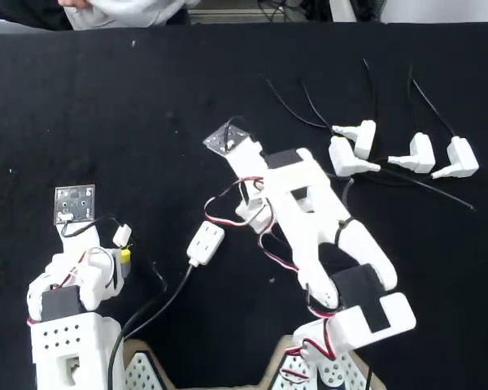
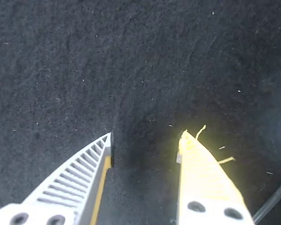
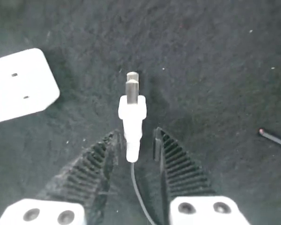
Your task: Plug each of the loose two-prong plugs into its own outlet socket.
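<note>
My right gripper (image 3: 135, 133) is closing on a white two-prong plug (image 3: 132, 112). Its prongs point away from the fingers, and its thin black cord runs back between them. The white outlet strip (image 3: 18, 86) lies off to one side of that plug, a short way from it. In the high view the strip (image 1: 205, 242) lies just left of the right arm (image 1: 309, 211). Several loose white plugs (image 1: 354, 140) with black cords lie at the right. My left gripper (image 2: 145, 140) is open over bare black cloth, one finger white (image 2: 84, 180), the other yellow (image 2: 206, 183).
The outlet strip's black cable (image 1: 150, 305) runs toward the front edge between the arm bases, and a cable (image 2: 274, 204) also crosses the corner of the left wrist view. The left arm (image 1: 73, 276) sits folded at the front left. A stray black cord end (image 3: 271, 137) lies beside the right gripper.
</note>
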Robot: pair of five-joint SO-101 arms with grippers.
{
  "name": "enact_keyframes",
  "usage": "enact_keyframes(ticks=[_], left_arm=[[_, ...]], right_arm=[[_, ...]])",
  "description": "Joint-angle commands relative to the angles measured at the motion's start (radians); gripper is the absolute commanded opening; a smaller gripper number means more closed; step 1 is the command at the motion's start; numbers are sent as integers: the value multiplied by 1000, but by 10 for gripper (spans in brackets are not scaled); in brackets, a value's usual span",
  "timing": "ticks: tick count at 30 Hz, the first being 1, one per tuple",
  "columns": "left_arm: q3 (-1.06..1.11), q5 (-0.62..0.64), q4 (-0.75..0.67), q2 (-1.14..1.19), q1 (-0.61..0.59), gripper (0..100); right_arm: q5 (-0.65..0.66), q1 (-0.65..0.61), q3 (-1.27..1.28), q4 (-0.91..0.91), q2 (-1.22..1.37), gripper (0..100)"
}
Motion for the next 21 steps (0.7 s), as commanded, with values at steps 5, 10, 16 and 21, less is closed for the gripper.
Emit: enact_keyframes(ticks=[5,10,16,21], left_arm=[[-39,-14,3,-11,-7,230],[-39,-12,3,-11,-7,230],[-39,-12,5,-11,-7,230],[-39,-12,5,-11,-7,230]], right_arm=[[12,12,7,-91,8,104],[12,14,12,-106,19,88],[31,14,16,-92,19,15],[60,14,16,-64,19,28]])
